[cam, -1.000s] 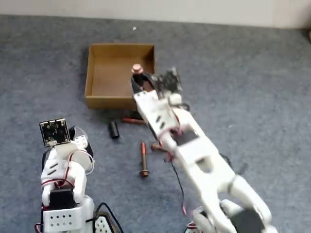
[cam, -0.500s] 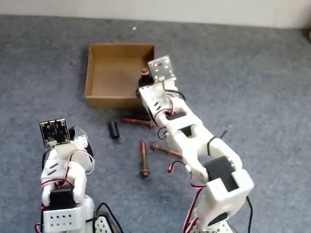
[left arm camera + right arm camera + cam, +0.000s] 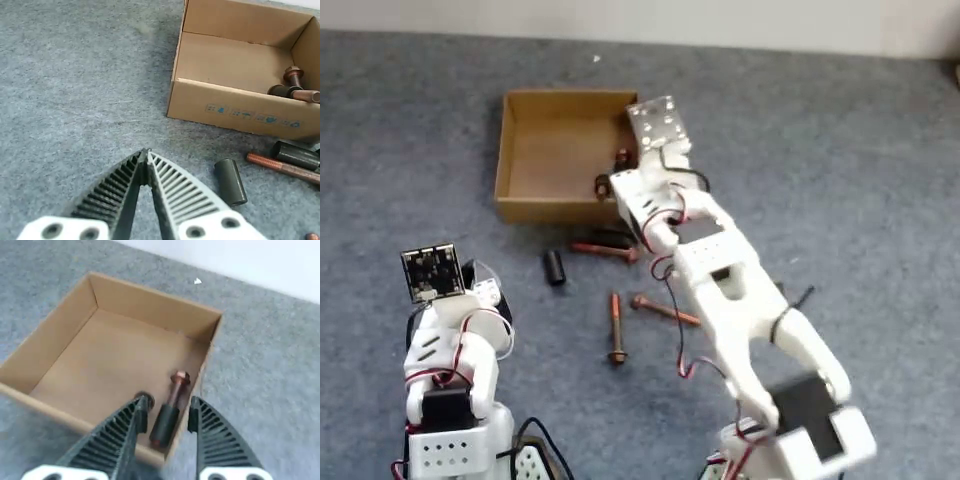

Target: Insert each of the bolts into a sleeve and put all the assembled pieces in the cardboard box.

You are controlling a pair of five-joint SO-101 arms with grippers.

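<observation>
My right hand [image 3: 168, 405] hung apart over the box [image 3: 150, 295], two sleeved bolts [image 3: 166, 419] inside; three bolts [image 3: 615, 325] and two sleeves [image 3: 553, 267] lay outside; left hand [image 3: 146, 156] together.

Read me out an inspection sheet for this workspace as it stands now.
Surface: grey carpet, flat.
Job's things: open brown cardboard box holds two copper bolts seated in black sleeves; a loose black cylindrical sleeve and bare copper bolts lie on the carpet near it.
Clutter: small white scrap on the carpet.
Grippers: left gripper shut, empty; right gripper open above the boxed bolts.
Cables: red and black wires along the right arm.
Surroundings: pale wall behind the carpet.
</observation>
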